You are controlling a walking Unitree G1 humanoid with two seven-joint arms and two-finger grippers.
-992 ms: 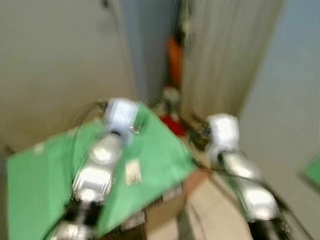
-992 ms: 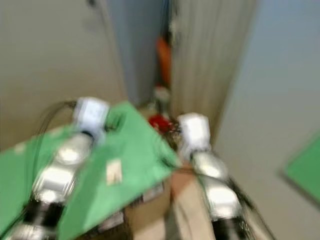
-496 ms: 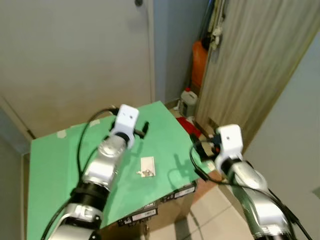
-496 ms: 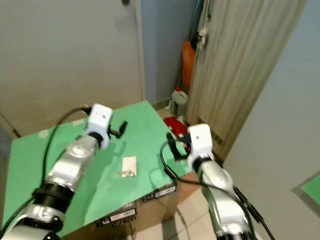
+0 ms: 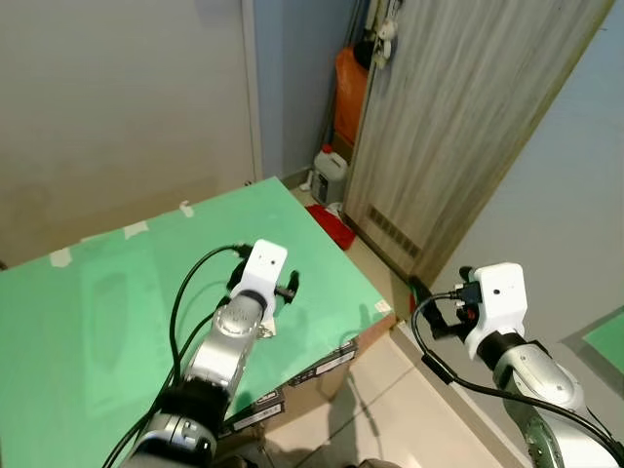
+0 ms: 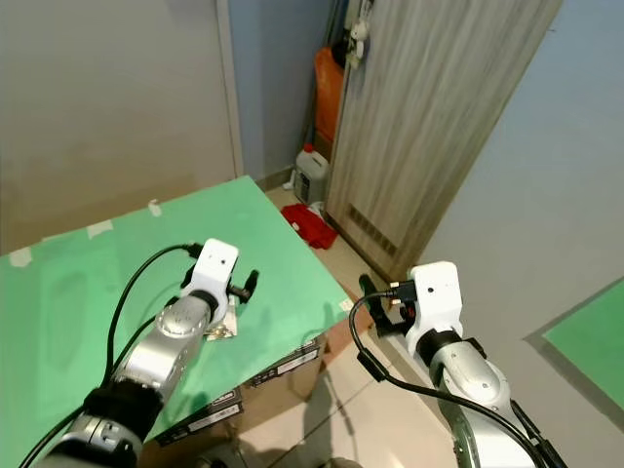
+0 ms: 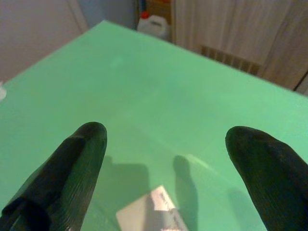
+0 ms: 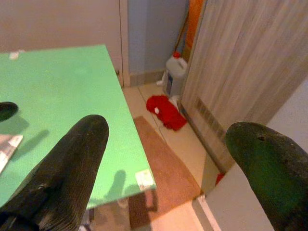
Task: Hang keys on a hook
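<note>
Keys (image 7: 166, 222) with white tag on green tabletop (image 5: 97, 292) now directly under your left gripper (image 7: 166, 144), fingers spread, empty; view shifted, arm advanced. Right gripper (image 8: 166, 144) also spread, off tabletop's right edge. Descend next.

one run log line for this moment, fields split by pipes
phase: reaching for keys | left gripper: open, over white tag on green table | right gripper: open, off table edge, above floor | keys: not yet grasped

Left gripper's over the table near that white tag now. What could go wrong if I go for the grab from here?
The left gripper hovers open above the white tag, which lies flat on the green table: the fingers may slide over it rather than catch it. The tag sits near the table's front edge, so a nudge could push it off.
</note>
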